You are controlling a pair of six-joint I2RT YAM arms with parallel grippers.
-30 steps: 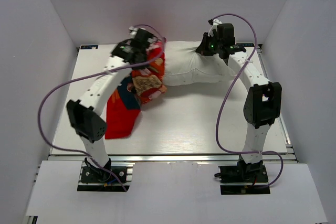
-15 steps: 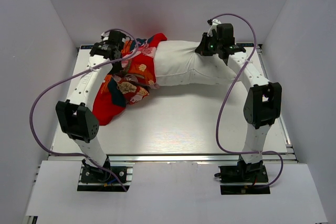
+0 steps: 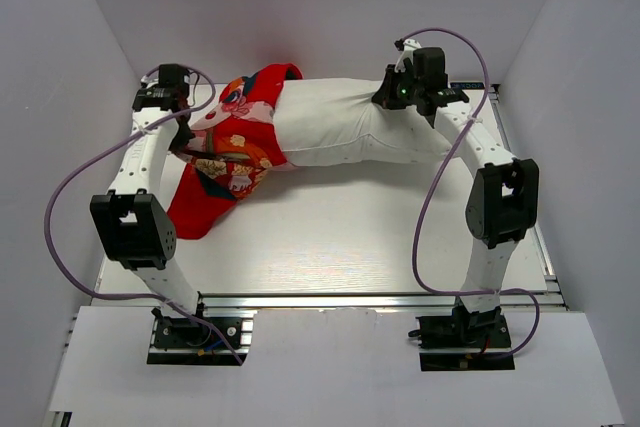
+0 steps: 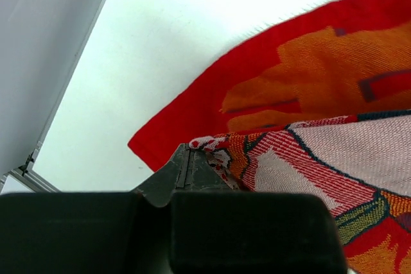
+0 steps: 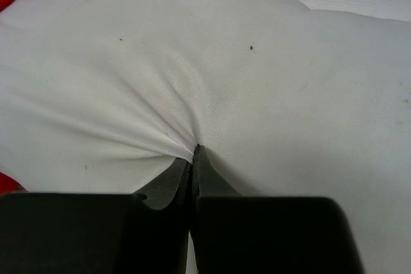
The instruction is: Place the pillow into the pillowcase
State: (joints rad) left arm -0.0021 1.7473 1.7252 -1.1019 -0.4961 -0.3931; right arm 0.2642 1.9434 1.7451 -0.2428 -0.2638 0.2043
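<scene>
Holding pillow (image 3: 340,127) and pillowcase (image 3: 235,137) at the far side of a white table (image 3: 350,237) boxed in by white walls (image 3: 300,7).
Pillow lies crosswise near the far edge, its left end inside the red pillowcase, whose loose tail trails toward the near left. Right gripper (image 5: 194,152) is closed, pinching a fold of pillow fabric. Left gripper (image 4: 192,155) is closed on the pillowcase hem, close to the left wall and table edge. Bare tabletop spreads between the cloth and the near rail (image 3: 350,299).

The pillow (image 3: 350,127) lies at the far side of the table (image 3: 350,247), its left end inside the pillowcase (image 3: 235,142).
</scene>
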